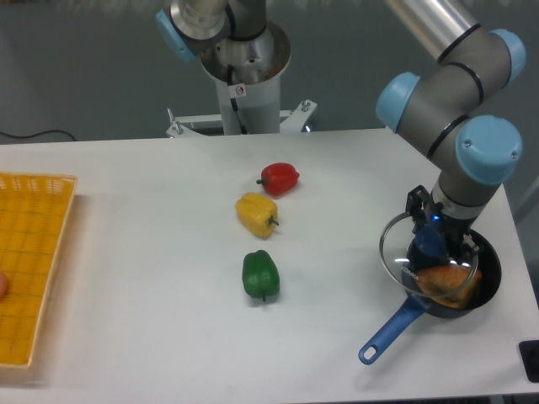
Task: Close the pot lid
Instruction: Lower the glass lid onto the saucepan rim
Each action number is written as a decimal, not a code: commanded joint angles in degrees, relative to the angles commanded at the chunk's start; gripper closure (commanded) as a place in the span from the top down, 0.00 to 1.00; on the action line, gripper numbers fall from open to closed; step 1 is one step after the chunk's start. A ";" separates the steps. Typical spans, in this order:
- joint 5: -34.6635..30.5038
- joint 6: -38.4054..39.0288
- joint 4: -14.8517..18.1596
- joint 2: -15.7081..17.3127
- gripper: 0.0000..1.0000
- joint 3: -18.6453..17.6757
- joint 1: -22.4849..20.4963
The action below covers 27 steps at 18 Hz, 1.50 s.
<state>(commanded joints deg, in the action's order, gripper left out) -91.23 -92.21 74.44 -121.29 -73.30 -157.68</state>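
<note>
The gripper (431, 241), clamped on the blue knob of the round glass pot lid (421, 261), held it overhanging the dark blue-handled pot (484, 273) toward nine o'clock, so it needed centring toward three o'clock before lowering level.

The arm comes in from the upper right of the frame, a silver tube leading to a grey elbow with blue caps. It bends twice there, one blue-capped joint facing left, the next facing out at us, and from that the wrist drops straight down toward the lower left. The gripper (431, 246) hangs vertical at the end of it, a small blue light showing on its dark body. Its fingers are clamped around the blue knob of the lid (404, 252), which it holds tilted. The arm's base column stands at the top centre.
</note>
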 joint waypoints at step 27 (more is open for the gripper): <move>-2.11 4.05 5.19 -5.98 0.53 8.88 -1.32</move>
<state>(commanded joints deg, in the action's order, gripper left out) -93.34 -88.15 79.63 -127.27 -64.42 -158.99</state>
